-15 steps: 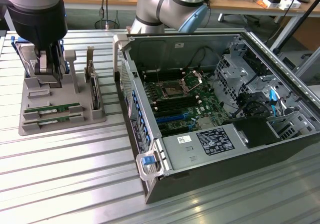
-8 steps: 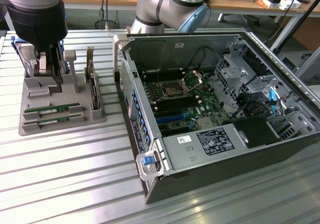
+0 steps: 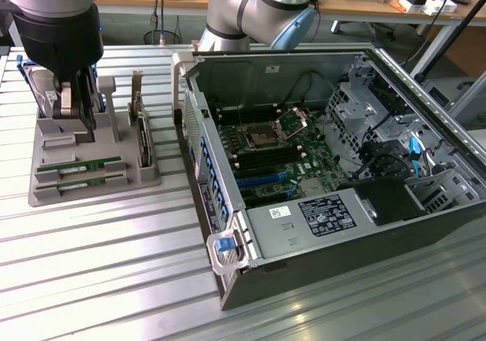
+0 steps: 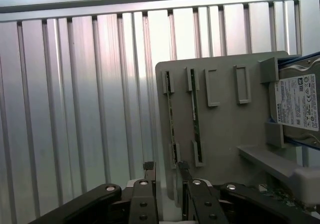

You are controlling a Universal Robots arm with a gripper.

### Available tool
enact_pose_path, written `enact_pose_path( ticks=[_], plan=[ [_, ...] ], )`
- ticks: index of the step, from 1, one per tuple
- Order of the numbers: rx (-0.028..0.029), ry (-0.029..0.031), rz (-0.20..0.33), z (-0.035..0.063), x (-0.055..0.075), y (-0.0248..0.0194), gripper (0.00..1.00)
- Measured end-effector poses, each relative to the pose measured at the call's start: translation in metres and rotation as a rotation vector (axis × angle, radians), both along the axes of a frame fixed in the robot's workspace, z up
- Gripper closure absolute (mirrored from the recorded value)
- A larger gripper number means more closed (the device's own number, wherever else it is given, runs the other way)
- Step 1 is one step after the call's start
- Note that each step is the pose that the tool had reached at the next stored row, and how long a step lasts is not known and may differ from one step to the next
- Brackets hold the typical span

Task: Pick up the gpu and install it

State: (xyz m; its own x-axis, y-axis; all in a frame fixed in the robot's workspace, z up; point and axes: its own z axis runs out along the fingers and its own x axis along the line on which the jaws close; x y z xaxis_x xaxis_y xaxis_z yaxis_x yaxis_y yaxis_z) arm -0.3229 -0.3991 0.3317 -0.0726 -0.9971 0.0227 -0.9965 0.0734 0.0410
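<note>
GPU card [image 3: 80,164] in tray [image 3: 91,194], exterior view's left; gripper [image 3: 76,124] apart above. Risk: misaligned descent clips memory stick [image 3: 76,180].

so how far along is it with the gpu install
Nothing looks done yet: the gpu sits on edge in its slot of the gray holder, beside two green memory sticks. In hand: the claw hangs open and empty above that holder, roughly in line with a green memory stick. Left: the lift, and seating it in the open computer case.
</note>
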Motion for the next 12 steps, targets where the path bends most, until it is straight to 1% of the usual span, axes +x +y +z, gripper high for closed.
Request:
enact_pose_path(
  ticks=[12],
  plan=[
    [-0.0001, 0.0000, 0.000, -0.0058, 0.0004, 0.0000, 0.69]
  ],
)
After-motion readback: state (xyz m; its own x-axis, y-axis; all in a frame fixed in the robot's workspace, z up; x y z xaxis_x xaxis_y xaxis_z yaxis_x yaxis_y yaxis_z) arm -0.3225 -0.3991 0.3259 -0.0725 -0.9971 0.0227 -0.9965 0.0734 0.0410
